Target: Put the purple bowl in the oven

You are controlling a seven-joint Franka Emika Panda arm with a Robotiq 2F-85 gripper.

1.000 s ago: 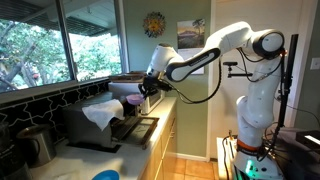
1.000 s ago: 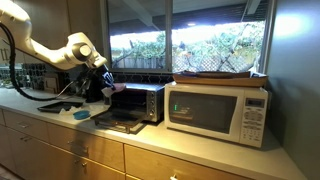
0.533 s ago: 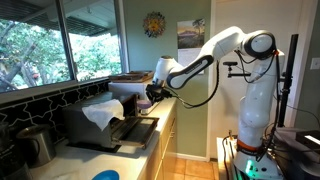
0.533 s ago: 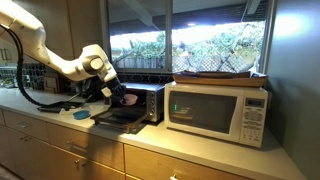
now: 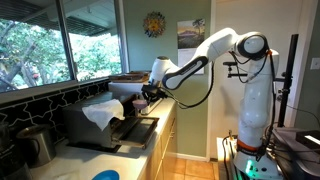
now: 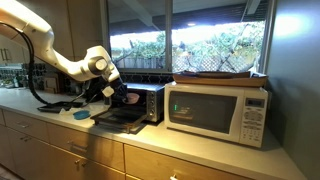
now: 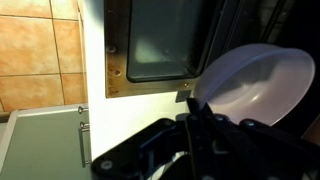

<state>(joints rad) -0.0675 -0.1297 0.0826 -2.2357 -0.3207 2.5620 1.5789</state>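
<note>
My gripper (image 7: 192,115) is shut on the rim of the purple bowl (image 7: 255,80), a small pale purple-pink bowl seen tilted in the wrist view. In both exterior views the gripper (image 5: 148,96) (image 6: 120,94) holds the bowl (image 6: 131,99) just above the open drop-down door (image 5: 135,130) (image 6: 118,118) of the black oven (image 6: 145,100), in front of its opening. The wrist view looks down on the oven door (image 7: 165,40) and its glass.
A white microwave (image 6: 220,108) stands next to the oven with a flat tray on top. A white cloth (image 5: 100,112) lies over the oven. A blue round item (image 6: 81,115) lies on the counter (image 6: 60,122). A kettle (image 5: 37,145) stands nearby.
The gripper with the bowl moved from beside the oven to in front of its opening, above the open door, and dropped slightly lower.
</note>
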